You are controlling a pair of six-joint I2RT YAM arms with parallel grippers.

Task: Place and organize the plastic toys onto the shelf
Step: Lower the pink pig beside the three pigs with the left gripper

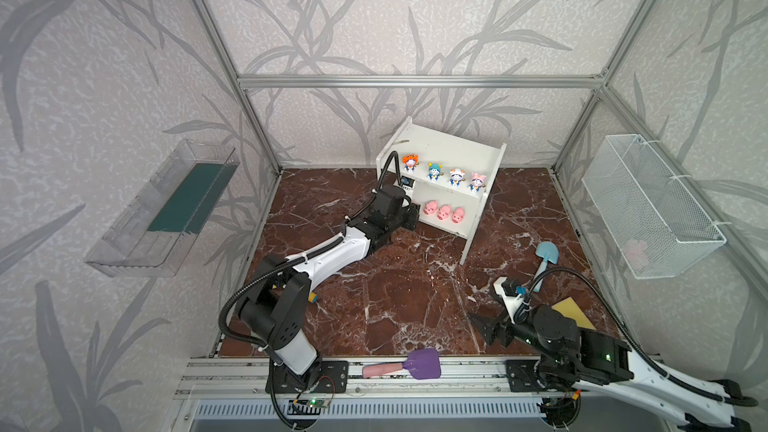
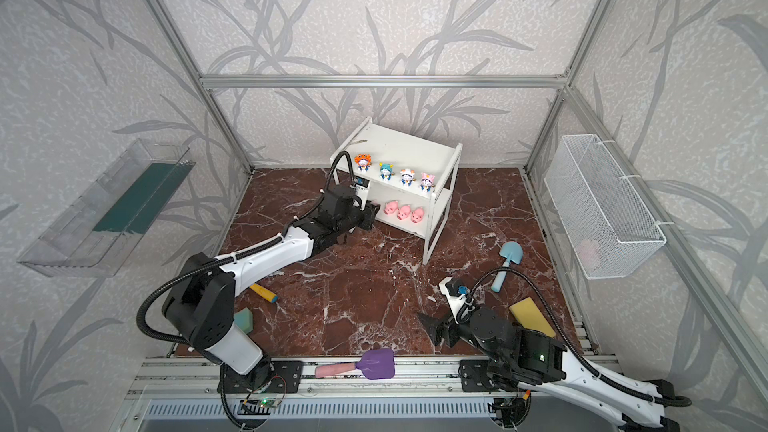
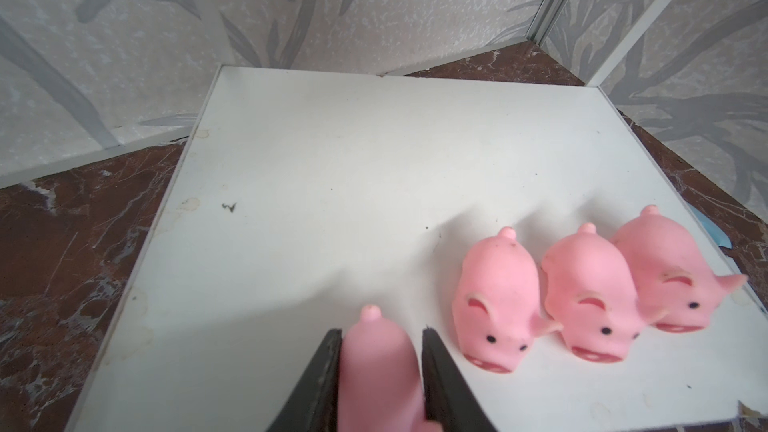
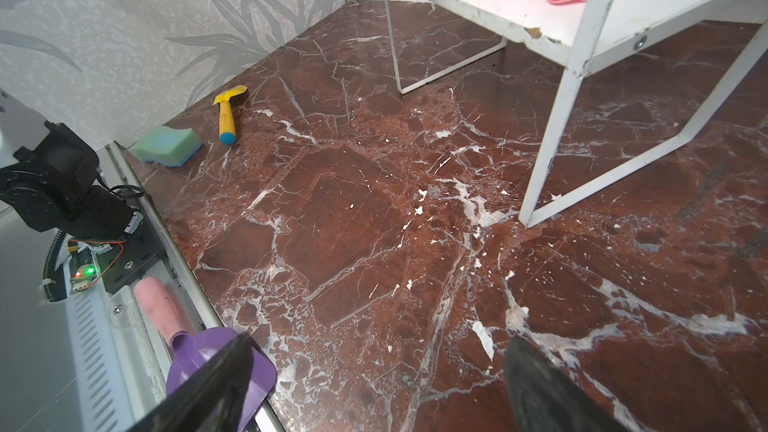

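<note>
The left end effector [image 3: 381, 336] is clenching a pig [image 3: 376, 371] at the shelf's [image 1: 440, 147] lower board, just beside three pigs [image 3: 598, 305] standing in a row. Four figurines [image 1: 456, 176] are standing on its top board. The right end effector [image 4: 378, 340] is hanging released over the worktop [image 4: 353, 222], well apart from the shelf.

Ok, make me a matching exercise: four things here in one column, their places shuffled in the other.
Things
1. figurines
2. three pigs
3. purple shovel
4. blue shovel

Places
A. front rail
B. shelf, lower board
C. table, right of the shelf
D. shelf, upper board

Pairs: 1-D, 2-B, 3-A, 4-C
</note>
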